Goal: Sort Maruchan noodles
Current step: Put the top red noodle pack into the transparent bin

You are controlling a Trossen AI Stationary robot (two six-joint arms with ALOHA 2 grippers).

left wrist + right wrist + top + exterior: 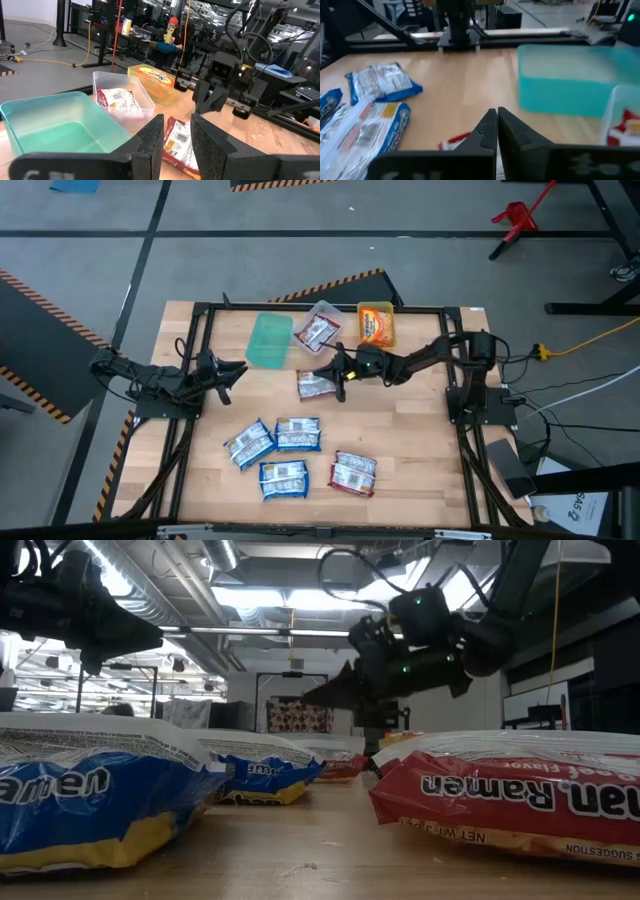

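- wooden table (400, 450) with a black frame, on a grey workshop floor marked with striped tape.
- red packet (317, 385) lies flat near the table's middle, just in front of the three bins; the right gripper (333, 373) is still well above it, fingers pressed together with nothing visibly between them.
- clear bin (325, 313) already holds one red packet, the yellow bin (376, 325) an orange one, and the green bin (269, 340) is empty.
- three blue packets (276, 438) and another red packet (352, 473) wait at the near side, well apart from the bins.
- left gripper (232, 373) waits at the left, fingers narrowly apart, holding nothing.
- judgement: the step is picking this red packet for the clear bin; the fingers must open first, then pinch a crimped edge rather than the slick flat face, and lift clear of the bin wall before releasing.
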